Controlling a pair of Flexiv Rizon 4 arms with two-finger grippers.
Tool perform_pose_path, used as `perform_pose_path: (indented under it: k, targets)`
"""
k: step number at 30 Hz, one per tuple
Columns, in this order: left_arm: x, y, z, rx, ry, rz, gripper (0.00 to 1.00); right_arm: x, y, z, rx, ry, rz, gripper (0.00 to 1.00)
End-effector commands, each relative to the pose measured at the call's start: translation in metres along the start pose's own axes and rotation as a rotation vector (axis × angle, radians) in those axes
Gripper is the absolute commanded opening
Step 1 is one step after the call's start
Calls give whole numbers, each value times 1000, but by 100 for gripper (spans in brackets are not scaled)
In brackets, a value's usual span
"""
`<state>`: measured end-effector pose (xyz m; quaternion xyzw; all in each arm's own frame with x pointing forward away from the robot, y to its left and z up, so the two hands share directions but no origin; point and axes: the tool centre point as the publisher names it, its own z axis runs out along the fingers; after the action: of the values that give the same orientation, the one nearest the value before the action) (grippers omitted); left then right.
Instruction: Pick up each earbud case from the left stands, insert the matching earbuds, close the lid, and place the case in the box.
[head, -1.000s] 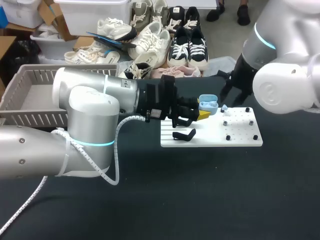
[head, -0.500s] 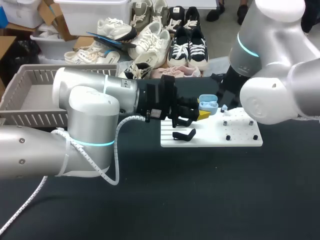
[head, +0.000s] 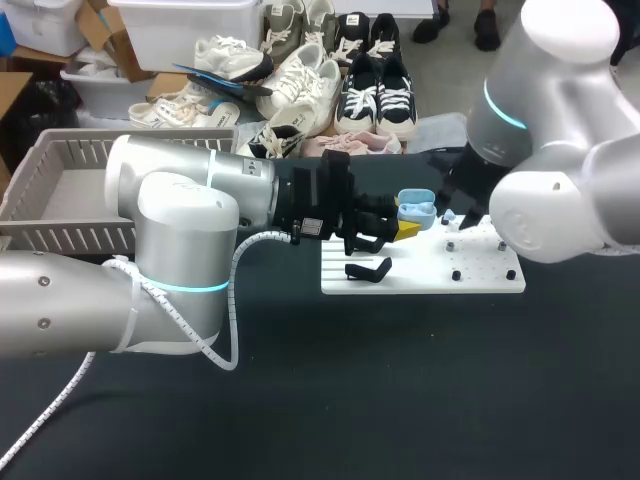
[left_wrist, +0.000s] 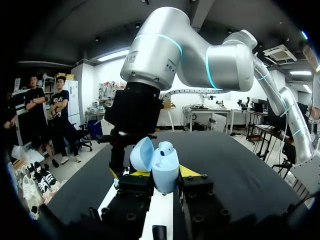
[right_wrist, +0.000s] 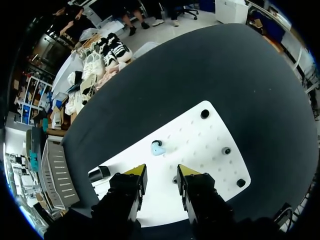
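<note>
Light blue earbud case (left_wrist: 165, 172) is held clear of the dark counter (head: 400, 380), clamped from both sides between the yellow-tipped left fingers (left_wrist: 187, 171). Its lid (left_wrist: 142, 154) stands open, tipped back to one side, and one earbud sits in the case.

In the head view the left arm (head: 180, 200) comes in from the left and stretches level across the counter. It holds the case above the middle of the far edge of a white board (head: 420, 278). A black stand (head: 368, 270) sits on the board just below the left fingers. Small black pegs (head: 456, 274) dot the rest of the board.

The right arm (head: 560, 200) comes in from the right and bends down over the far right of the board. In this view its black fingers can be seen. The left wrist view shows the right arm upright just ahead of the held case.

The right wrist view looks straight down at the board. The right fingers (right_wrist: 136, 172) are parted, with nothing between them. A loose light blue earbud (right_wrist: 157, 148) lies on the board just ahead of them, apart from both tips.

A grey slatted box (head: 60, 238) sits at the far left of the counter, well apart from the board.
</note>
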<state>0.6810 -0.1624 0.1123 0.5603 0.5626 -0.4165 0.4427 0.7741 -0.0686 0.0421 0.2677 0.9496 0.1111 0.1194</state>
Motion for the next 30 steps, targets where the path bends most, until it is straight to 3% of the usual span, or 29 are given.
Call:
perform_pose_path:
  k: [1,11,30]
  targets:
    - [0,1,0,1,-1,0,0,-4,3,5,1,8,0,37]
    - [0,1,0,1,-1,0,0,-11,5,11,-3,18,7,39]
    - [0,1,0,1,-1,0,0,-15,7,19,1,29,8,35]
